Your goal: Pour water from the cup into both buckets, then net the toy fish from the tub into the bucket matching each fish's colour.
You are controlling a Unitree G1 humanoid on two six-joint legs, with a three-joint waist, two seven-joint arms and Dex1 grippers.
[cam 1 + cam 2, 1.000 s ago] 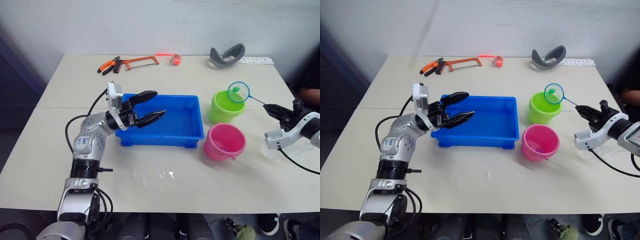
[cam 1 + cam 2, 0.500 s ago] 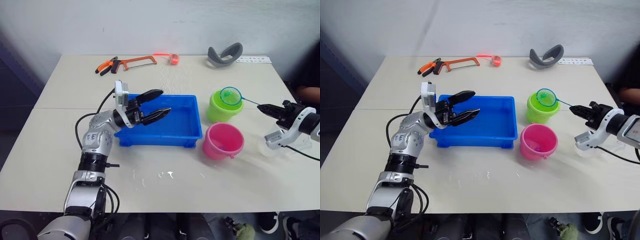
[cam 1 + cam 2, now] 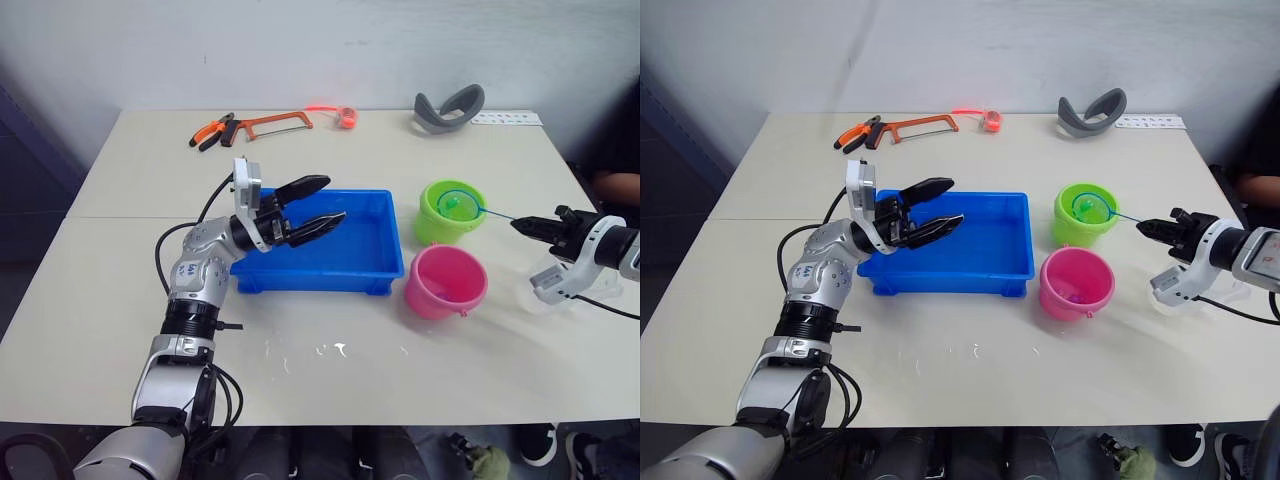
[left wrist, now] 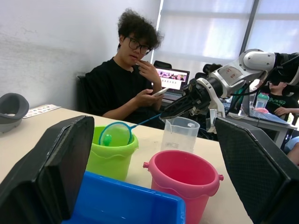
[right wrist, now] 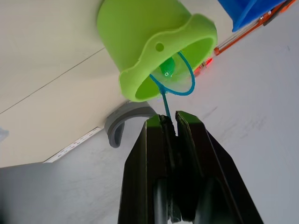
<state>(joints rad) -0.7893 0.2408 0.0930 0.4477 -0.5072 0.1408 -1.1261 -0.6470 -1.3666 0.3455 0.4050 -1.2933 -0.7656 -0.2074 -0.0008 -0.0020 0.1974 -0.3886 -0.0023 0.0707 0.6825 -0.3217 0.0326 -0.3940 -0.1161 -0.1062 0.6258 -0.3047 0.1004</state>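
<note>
Right gripper [image 3: 528,226] at right edge of the head view was clamped on the net [image 3: 455,203] handle, hoop over the green bucket [image 3: 447,211] mouth, green fish [image 5: 167,68] in the mesh. Left gripper [image 3: 318,203] hung wide open, empty, over the tub [image 3: 340,262] at centre. Pink bucket [image 3: 447,282] sat just below the green one.

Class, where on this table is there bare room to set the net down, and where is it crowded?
Bare: the table in front of the tub, and between the tub and the hacksaw. Crowded: around the green bucket, pink bucket and cup.
</note>
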